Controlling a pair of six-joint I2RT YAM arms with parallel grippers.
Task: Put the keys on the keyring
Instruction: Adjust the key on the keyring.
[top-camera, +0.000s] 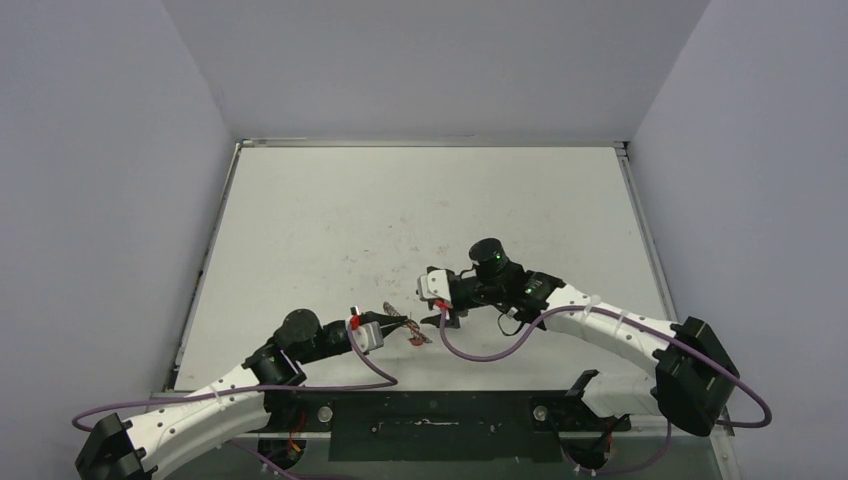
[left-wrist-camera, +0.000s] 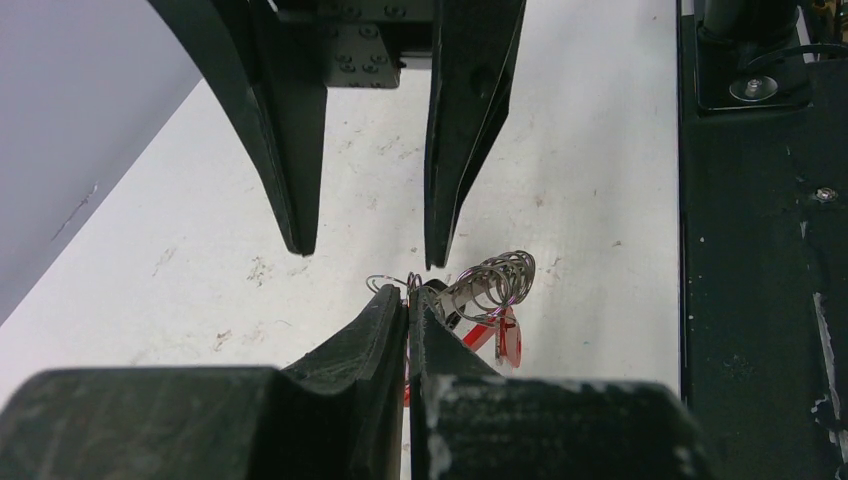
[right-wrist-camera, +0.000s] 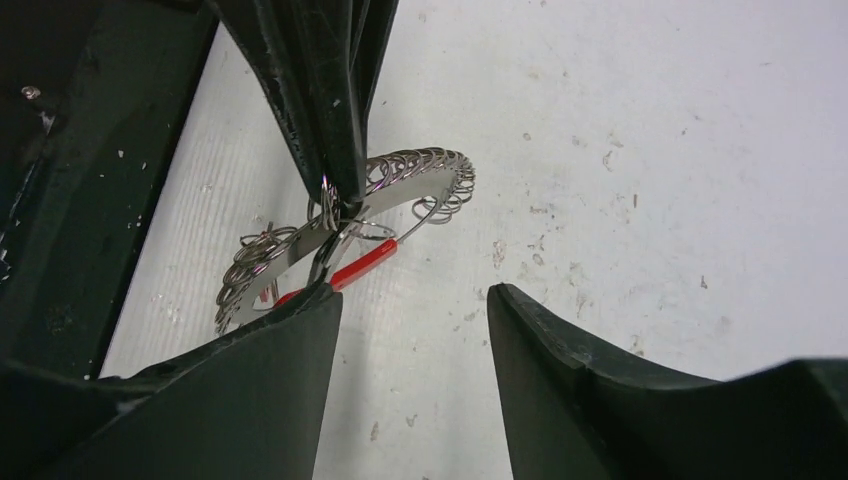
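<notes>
The keyring (right-wrist-camera: 425, 185) is a thin metal ring strung with many small silver loops, with a red sleeve (right-wrist-camera: 365, 262) on one arc. It hangs well above the table. My left gripper (left-wrist-camera: 410, 298) is shut on its wire, and the loops (left-wrist-camera: 497, 278) bunch to the right of the fingertips. A small dark looped piece (right-wrist-camera: 321, 262), perhaps one of the keys, lies against the ring below the left gripper (right-wrist-camera: 338, 190); I cannot tell whether it is threaded on. My right gripper (right-wrist-camera: 412, 293) stands open and holds nothing, its left fingertip beside the ring. From above, the left gripper (top-camera: 398, 320) and right gripper (top-camera: 447, 318) face each other.
The white table (top-camera: 420, 210) is scuffed and stained. A black mounting rail (top-camera: 440, 415) runs along the near edge, close to the keyring (top-camera: 418, 337). Grey walls enclose the left, right and far sides. Purple cables loop from both arms.
</notes>
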